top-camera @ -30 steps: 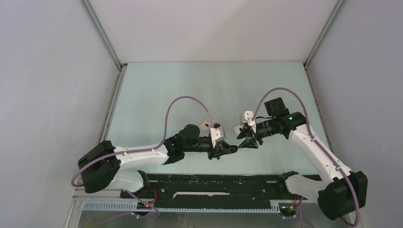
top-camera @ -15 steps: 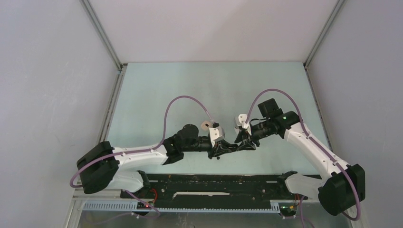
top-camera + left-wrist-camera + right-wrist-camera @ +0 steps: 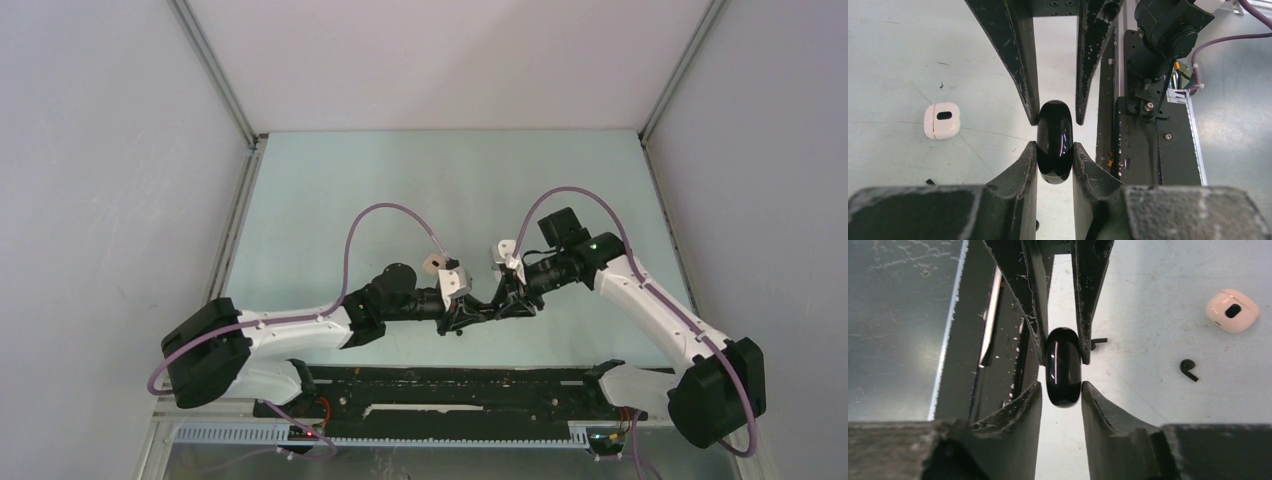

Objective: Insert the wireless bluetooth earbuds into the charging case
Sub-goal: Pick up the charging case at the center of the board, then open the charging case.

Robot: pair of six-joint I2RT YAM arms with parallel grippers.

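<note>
A glossy black charging case [image 3: 1054, 142] hangs above the table, pinched edge-on by my left gripper [image 3: 1054, 147], which is shut on it. My right gripper [image 3: 1061, 387] faces it from the other side. Its jaws straddle the opposite end of the case [image 3: 1063, 367] closely, and a thin gap shows beside one fingertip. In the top view both grippers meet at the case [image 3: 490, 310]. A black earbud [image 3: 1189, 369] lies on the table left of the case. A second dark stem [image 3: 1099, 341] pokes out from behind a left-gripper finger.
A white charging case [image 3: 941, 120], closed, lies on the pale green table [image 3: 400, 190]; it also appears in the right wrist view [image 3: 1232, 310]. The black rail [image 3: 450, 390] with the arm bases runs along the near edge, just below the grippers.
My right gripper has slid left to meet the left one and narrowed its jaws around the black case. The left gripper keeps hold of the case and has barely moved.
</note>
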